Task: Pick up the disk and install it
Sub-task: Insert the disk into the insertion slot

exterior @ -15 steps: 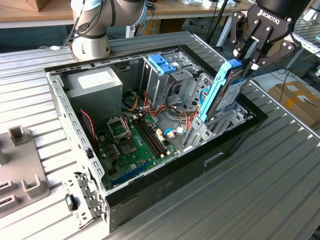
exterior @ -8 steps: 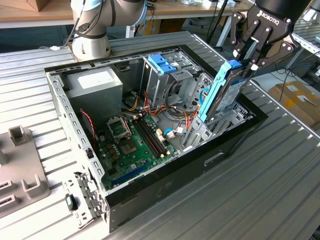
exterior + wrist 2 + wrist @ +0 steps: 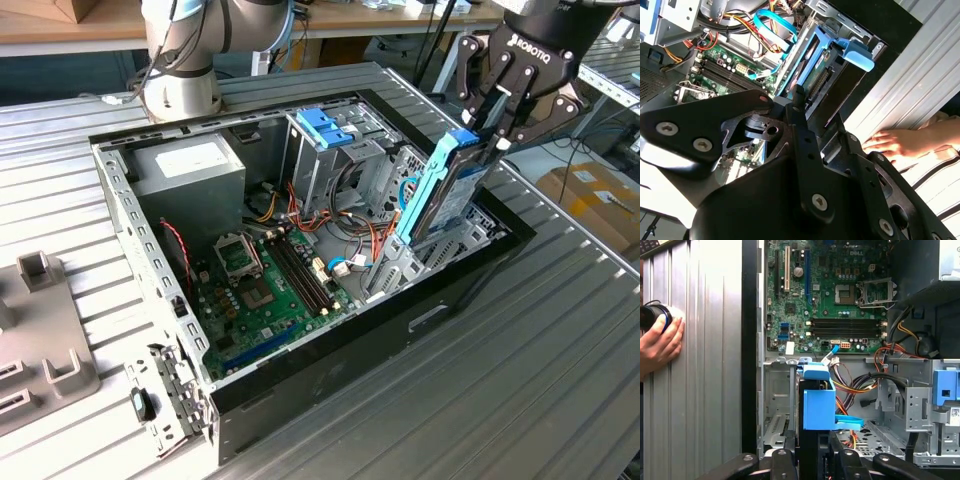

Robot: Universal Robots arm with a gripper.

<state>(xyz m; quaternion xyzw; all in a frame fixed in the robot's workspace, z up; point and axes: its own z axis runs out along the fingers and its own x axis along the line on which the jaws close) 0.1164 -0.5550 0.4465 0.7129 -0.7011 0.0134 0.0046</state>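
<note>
Disk (image 3: 445, 190) standing on edge, long axis steeply upright, top end leaning toward the exterior view's right, bottom end down among the bay metalwork inside the open computer case (image 3: 130, 200). Pinched at its top end by the tool (image 3: 487, 135), directly above. Underneath, a ribbed counter (image 3: 560, 330).

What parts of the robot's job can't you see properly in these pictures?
- The disk: in the exterior view its lower end is sunk into the metal bay.
- The disk's flat sides: in the first wrist view, hidden edge-on behind its blue end and the gripper.
- The person: cut off by the first wrist view's edge beyond a hand.
- The dark round thing: half covered by that hand, so I can't tell what it is.
</note>
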